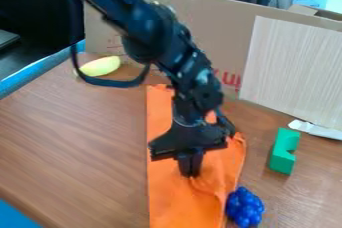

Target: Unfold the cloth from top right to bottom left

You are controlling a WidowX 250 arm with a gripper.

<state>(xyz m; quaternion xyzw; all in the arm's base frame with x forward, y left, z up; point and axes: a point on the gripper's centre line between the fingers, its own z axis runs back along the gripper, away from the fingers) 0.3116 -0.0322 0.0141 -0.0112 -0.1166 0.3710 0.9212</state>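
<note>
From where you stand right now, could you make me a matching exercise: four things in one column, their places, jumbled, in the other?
Things
1. Orange cloth
2. Blue grape bunch
3. Green notched block
4. Yellow oblong object

Places, as the camera sees them
A. At the upper left, near the cardboard
B. Beneath the hand
C. By the cloth's lower right edge
D. Just left of the white strip

Right pairs: 1-B, 2-C, 3-D, 4-A

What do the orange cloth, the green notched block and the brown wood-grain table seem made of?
Orange cloth: matt fabric, soft creases. Green notched block: probably painted wood or foam, flat-faced, matt. Brown wood-grain table: wood or laminate, smooth, faint sheen.
</note>
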